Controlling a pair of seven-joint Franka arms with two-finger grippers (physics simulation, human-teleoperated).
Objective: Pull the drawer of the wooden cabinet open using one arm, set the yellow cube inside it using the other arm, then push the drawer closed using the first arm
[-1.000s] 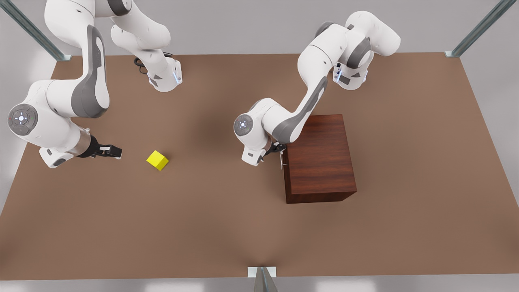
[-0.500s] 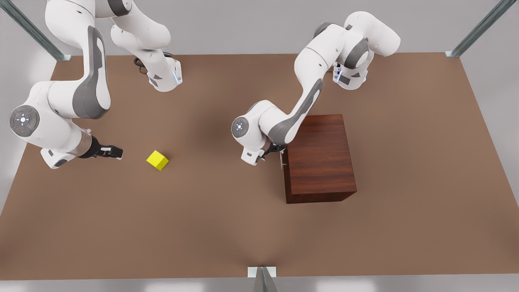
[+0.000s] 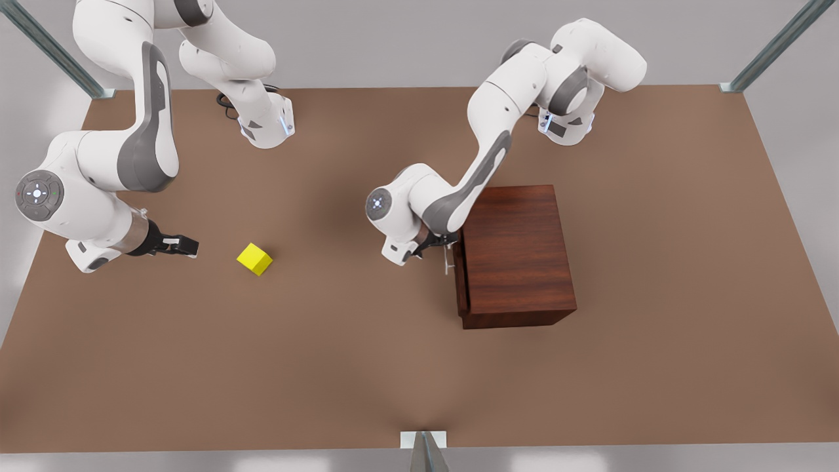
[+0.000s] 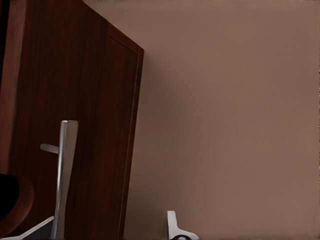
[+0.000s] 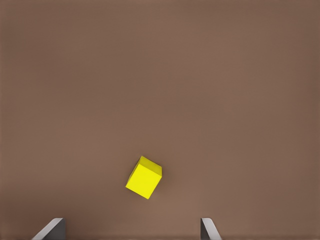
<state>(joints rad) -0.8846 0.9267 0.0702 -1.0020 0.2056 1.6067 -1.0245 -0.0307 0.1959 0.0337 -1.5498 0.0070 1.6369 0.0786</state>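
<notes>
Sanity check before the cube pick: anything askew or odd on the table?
Nothing stands out. The drawer sits slightly proud of the wooden cabinet, left gripper at its handle. The yellow cube rests apart from the open right gripper.

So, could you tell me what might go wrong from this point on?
The drawer is barely out, and the left gripper holds its silver handle near one end, so the pull could slip or skew. The yellow cube sits turned on the table ahead of the open right gripper, which could nudge it away.

drawer (image 3: 461, 278): now slid slightly out of the wooden cabinet (image 3: 518, 252) (was flush)
left gripper (image 3: 444, 246): drawn back with the handle
</notes>
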